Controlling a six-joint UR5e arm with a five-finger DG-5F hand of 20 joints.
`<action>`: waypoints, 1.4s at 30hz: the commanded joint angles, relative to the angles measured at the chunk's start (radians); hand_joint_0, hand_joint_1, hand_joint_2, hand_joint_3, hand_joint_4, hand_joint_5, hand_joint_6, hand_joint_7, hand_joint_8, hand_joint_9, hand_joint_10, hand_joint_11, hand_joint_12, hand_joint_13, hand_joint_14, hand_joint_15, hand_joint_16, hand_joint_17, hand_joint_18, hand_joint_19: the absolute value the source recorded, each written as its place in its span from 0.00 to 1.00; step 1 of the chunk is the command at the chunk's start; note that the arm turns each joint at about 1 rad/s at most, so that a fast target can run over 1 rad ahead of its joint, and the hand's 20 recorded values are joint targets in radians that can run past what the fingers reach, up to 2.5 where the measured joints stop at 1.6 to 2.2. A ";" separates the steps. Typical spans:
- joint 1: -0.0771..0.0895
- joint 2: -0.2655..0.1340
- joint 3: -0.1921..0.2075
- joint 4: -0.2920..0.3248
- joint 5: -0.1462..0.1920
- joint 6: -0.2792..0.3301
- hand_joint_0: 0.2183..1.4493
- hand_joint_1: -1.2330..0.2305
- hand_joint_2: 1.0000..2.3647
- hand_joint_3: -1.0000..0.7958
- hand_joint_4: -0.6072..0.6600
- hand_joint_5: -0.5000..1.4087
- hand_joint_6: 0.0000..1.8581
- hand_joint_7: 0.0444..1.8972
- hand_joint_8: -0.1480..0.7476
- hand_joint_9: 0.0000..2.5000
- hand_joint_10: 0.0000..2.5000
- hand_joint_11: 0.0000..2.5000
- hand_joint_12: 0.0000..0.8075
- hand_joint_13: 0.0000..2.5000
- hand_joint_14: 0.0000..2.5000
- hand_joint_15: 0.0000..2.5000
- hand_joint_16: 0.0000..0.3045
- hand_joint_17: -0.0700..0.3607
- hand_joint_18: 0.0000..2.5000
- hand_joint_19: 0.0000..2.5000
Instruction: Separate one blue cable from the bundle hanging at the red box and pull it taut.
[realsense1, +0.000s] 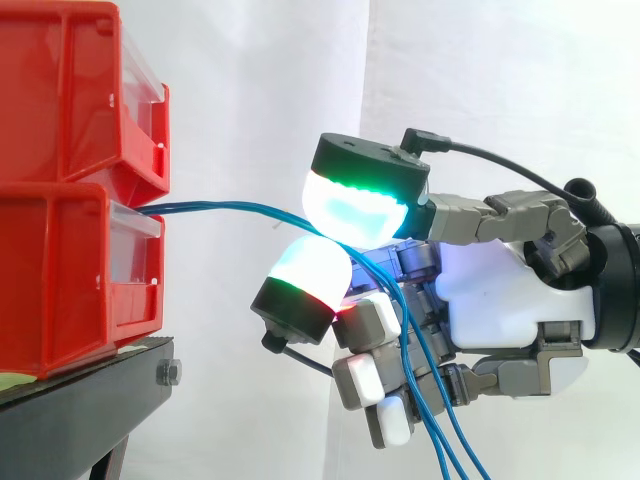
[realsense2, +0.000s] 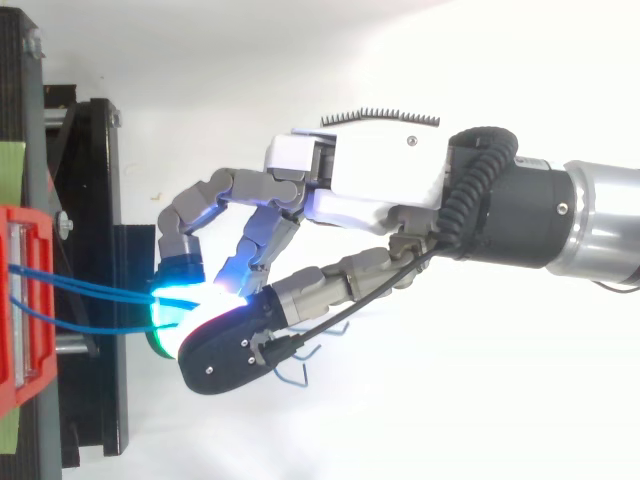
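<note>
Bins (realsense1: 70, 270) of red plastic sit stacked on a black stand (realsense1: 80, 400) at the left of the side view. Blue cables (realsense1: 230, 208) leave the front of the lower bin and run almost level to the hand (realsense1: 500, 290). There they pass between two glowing pads (realsense1: 350, 205) pressed together on them, then hang down past the other curled fingers. From above, the hand (realsense2: 370, 175) reaches in from the right, fingers bent toward the bins. The blue cables (realsense2: 95, 290) stretch fairly straight from the bin to the pinching pads.
</note>
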 joint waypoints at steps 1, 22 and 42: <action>0.000 0.000 0.000 -0.001 0.000 0.000 0.37 0.27 0.01 0.37 0.56 0.16 0.47 0.61 0.54 0.42 0.01 0.35 0.48 0.40 0.01 0.25 0.14 0.39 0.36 0.26; 0.002 0.000 -0.002 -0.001 0.000 0.000 0.33 0.35 0.01 0.44 0.57 0.17 0.46 0.63 0.55 0.44 0.01 0.35 0.49 0.41 0.01 0.26 0.14 0.39 0.37 0.28; 0.003 0.000 -0.002 -0.001 0.002 0.000 0.32 0.52 0.00 0.28 0.60 0.17 0.46 0.60 0.54 0.44 0.01 0.34 0.49 0.41 0.01 0.26 0.15 0.39 0.37 0.28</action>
